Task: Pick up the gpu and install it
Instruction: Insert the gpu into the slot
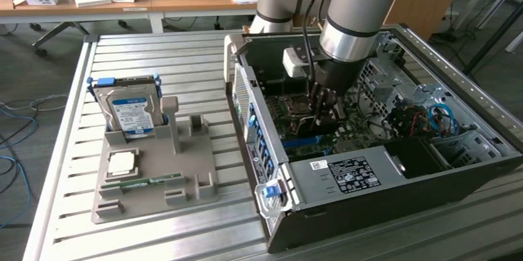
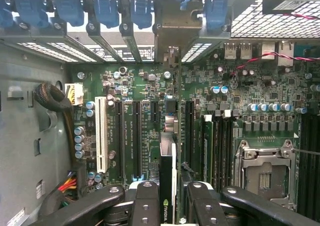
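**Gpu in the gripper, inside the case**

The gpu point(image 2: 167, 176) is seen edge-on in the wrist view. It stands upright over the motherboard point(image 2: 140, 85) and runs in line with the long black slots. The gripper point(image 2: 170, 206) is partly closed and clamps the card between its fingers point(image 2: 145, 201), one on each face.

In the exterior view the gripper point(image 1: 323, 105) reaches down into the open computer case point(image 1: 368, 169), which lies on the table point(image 1: 163, 52). The pick-up looks done. I cannot tell whether the card's lower edge has entered a slot, so seating seems to remain.

Well apart, toward the exterior view's left, a grey tray point(image 1: 196, 193) holds a hard drive point(image 1: 131, 111) and a memory stick point(image 1: 147, 182).
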`<state>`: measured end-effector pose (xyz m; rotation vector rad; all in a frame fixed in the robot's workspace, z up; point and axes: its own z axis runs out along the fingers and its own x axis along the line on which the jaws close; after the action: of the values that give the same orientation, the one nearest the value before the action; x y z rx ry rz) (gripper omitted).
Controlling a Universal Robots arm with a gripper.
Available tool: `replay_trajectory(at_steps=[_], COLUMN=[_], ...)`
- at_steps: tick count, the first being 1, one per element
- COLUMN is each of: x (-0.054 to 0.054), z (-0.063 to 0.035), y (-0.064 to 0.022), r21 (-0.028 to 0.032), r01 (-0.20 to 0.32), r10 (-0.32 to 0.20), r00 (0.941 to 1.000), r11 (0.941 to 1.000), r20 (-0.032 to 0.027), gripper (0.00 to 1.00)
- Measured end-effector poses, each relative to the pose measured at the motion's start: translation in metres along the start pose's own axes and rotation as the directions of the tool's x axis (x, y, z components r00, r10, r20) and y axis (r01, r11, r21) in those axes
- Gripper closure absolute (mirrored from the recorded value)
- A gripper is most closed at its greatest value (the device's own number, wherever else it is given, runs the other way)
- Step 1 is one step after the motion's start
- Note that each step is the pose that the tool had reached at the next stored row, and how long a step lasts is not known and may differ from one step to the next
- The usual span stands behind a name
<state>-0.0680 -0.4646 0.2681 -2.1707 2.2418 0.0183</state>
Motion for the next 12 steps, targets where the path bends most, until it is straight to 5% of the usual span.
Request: replay_trajectory(at_steps=[12], x=[0.0], z=[0.0032], y=[0.0], r21=[0.0], r01=[0.003], r10=[-0.003], r00=[1.0], r11=[1.0], r20=[0.0002], gripper=[0.74])
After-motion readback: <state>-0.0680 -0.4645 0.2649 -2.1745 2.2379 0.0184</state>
